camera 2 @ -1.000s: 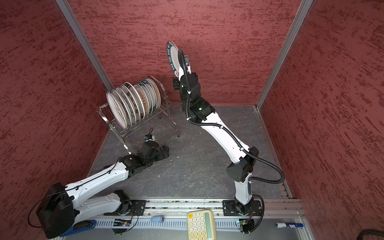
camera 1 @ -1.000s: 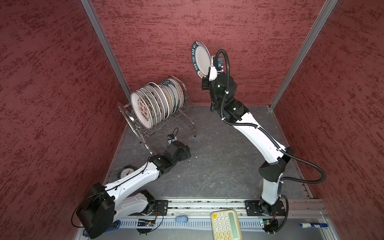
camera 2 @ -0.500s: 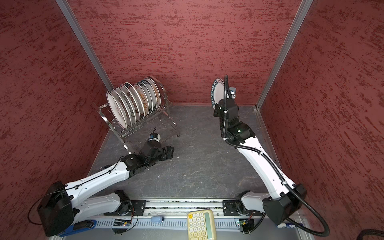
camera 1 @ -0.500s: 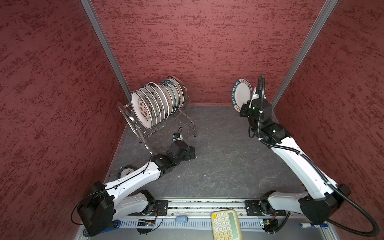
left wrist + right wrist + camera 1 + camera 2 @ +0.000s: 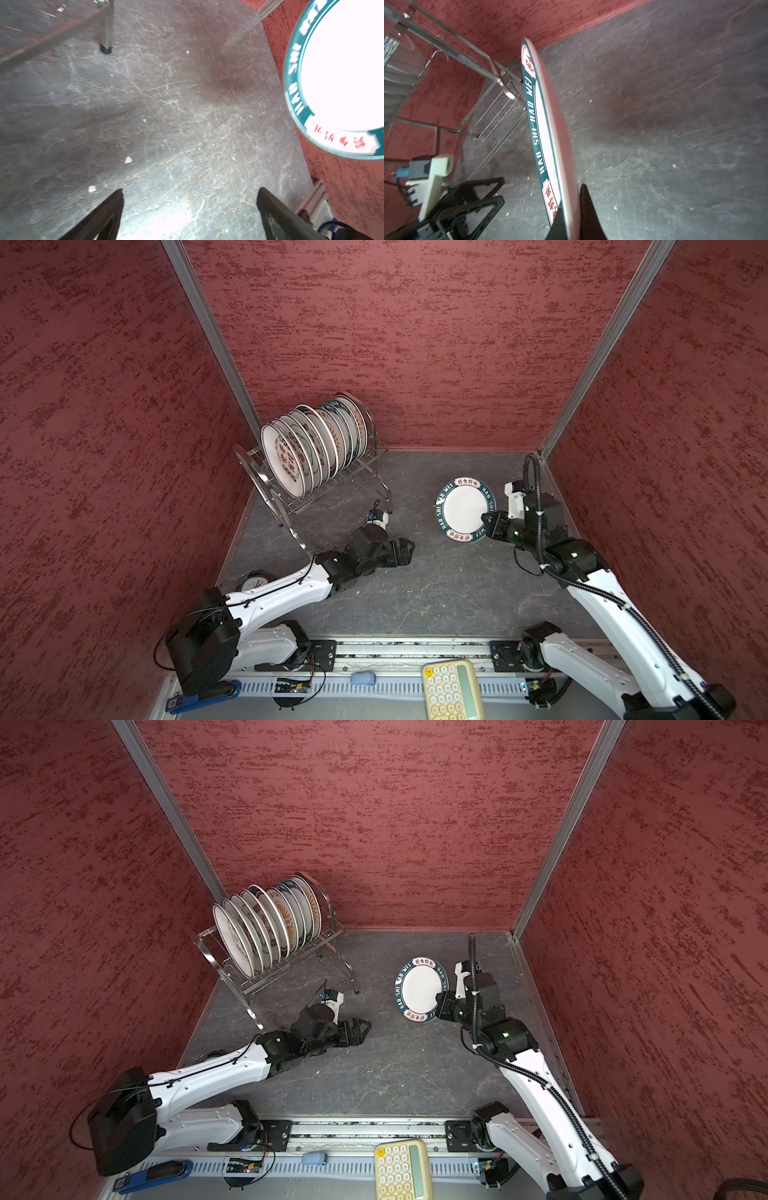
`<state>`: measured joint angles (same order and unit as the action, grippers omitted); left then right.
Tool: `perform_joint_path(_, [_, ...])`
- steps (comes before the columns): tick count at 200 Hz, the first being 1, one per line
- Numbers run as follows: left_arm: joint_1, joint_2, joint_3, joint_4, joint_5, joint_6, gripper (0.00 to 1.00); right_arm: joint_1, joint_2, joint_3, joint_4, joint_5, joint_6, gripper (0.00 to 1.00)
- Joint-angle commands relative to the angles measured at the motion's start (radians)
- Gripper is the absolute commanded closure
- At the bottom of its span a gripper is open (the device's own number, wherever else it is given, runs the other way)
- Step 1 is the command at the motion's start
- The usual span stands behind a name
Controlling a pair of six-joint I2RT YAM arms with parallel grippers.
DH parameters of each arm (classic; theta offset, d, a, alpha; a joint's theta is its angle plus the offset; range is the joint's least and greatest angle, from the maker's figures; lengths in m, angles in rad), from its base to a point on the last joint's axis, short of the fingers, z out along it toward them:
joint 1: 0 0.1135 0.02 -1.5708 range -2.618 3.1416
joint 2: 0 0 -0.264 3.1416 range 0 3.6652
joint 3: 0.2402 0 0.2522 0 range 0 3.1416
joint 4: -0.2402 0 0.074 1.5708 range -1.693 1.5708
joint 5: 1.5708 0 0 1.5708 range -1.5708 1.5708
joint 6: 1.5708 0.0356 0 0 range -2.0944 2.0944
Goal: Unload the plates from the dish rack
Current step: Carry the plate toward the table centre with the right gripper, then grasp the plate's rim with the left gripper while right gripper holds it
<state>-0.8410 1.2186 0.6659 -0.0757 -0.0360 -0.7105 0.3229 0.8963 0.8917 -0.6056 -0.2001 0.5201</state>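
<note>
Several white plates (image 5: 316, 448) are standing on edge in a tight row in the upper tier of the dish rack (image 5: 307, 506), which is sitting at the far left of your table (image 5: 436, 593), close to the corner of the red walls. You are seeing red characters on the nearest face and an orange sunburst further along the row.

Nearer to you, a small round clock (image 5: 253, 583) is lying on the table at the left edge, half hidden behind your left arm.

Your left end effector (image 5: 405, 551) is hovering low over bare table just in front of the rack's near right leg. Its fingers (image 5: 116, 199) are standing wide apart and gripping nothing, as the left wrist view is showing.

A pale yellow calculator (image 5: 453, 691) is lying at the near edge, just beyond the arms' base rail.

Right of centre, one teal-rimmed plate (image 5: 463, 508) is out of the rack, well apart from it and tilted, its white face turning up and toward the left arm. You cannot tell whether its lower rim is touching the table.

Your right end effector (image 5: 486, 522) is clamping that plate at its near right rim, one finger (image 5: 588, 209) pressing on the back and the other on the lettered front.
</note>
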Motion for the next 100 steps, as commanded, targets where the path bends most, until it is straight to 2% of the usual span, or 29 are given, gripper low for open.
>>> perform_joint_path(1, [-0.002, 0.015, -0.017, 0.097, 0.064, -0.032, 0.0, -0.02, -0.012, -0.065, 0.141, -0.225, 0.09, 1.0])
perform_joint_path(43, [0.007, -0.001, -0.047, 0.215, 0.123, -0.064, 0.03, -0.029, 0.042, -0.142, 0.287, -0.356, 0.157, 1.0])
perform_joint_path(76, [0.055, 0.016, -0.069, 0.282, 0.187, -0.066, 0.05, -0.03, 0.091, -0.208, 0.438, -0.48, 0.235, 1.0])
perform_joint_path(100, [0.098, 0.027, -0.094, 0.36, 0.245, -0.079, 0.1, -0.03, 0.121, -0.234, 0.505, -0.523, 0.268, 1.0])
